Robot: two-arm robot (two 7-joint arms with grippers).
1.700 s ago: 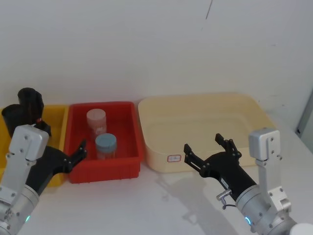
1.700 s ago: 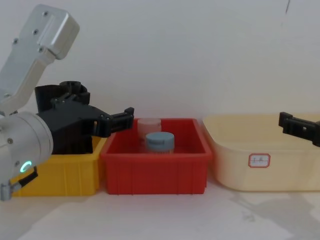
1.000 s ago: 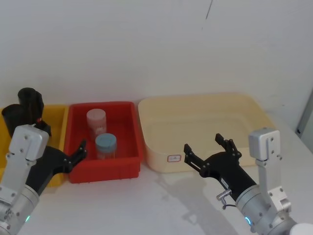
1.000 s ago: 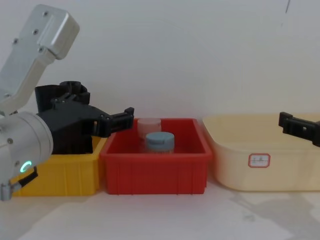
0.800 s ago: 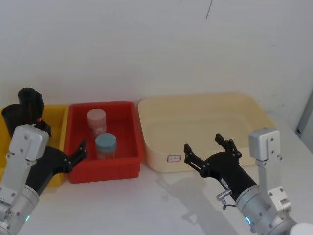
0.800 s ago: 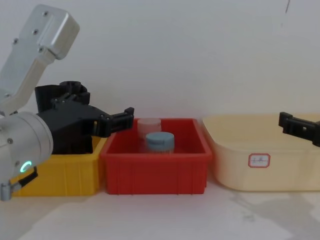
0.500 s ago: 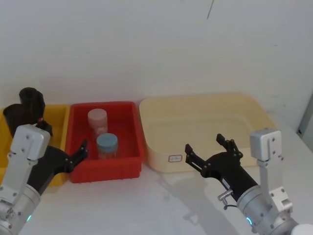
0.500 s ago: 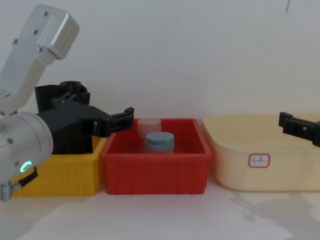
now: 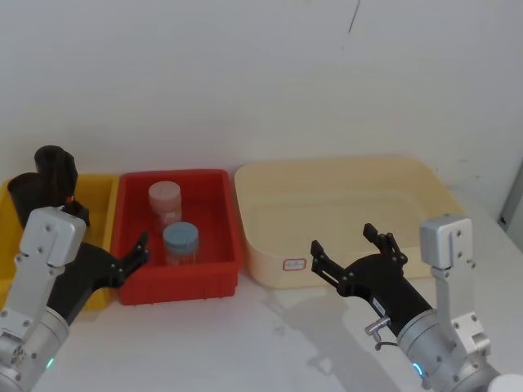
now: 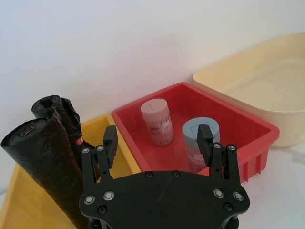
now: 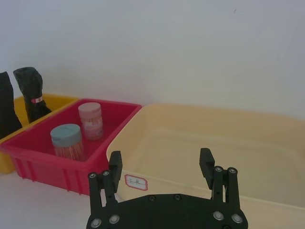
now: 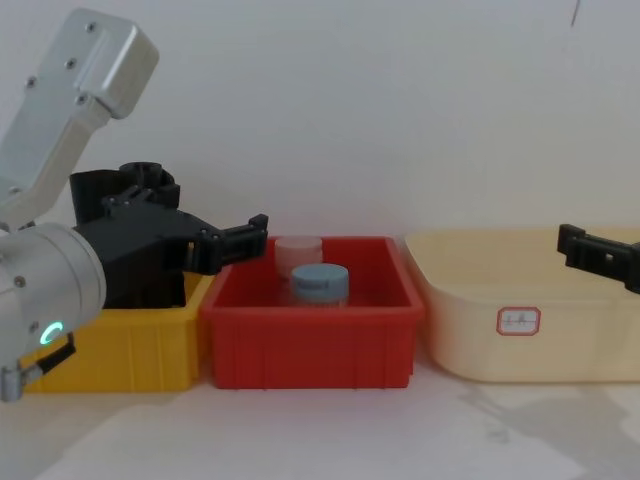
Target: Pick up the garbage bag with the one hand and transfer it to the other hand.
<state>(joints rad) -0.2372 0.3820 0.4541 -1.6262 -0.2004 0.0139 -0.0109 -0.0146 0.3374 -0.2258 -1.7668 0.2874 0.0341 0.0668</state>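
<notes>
Black-fingered and spread wide, the left gripper [image 10: 157, 138] hung empty over the table's [image 9: 245, 343] near left edge, the right gripper [image 9: 345, 242] equally open before the cream tub [image 9: 327, 162]. Farther back, the garbage bag [image 10: 43, 162] stood upright at the yellow bin's [image 10: 125, 155] far left corner, just beside a red-marked roll [image 10: 64, 114]; the left jaws should probably straddle the plain roll alone, below its top.

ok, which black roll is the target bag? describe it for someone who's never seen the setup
Find the yellow plastic bin at the left end of the row. Two crinkled black plastic rolls stand in it; the garbage bag is the plain one; the other roll has a small red mark.
</notes>
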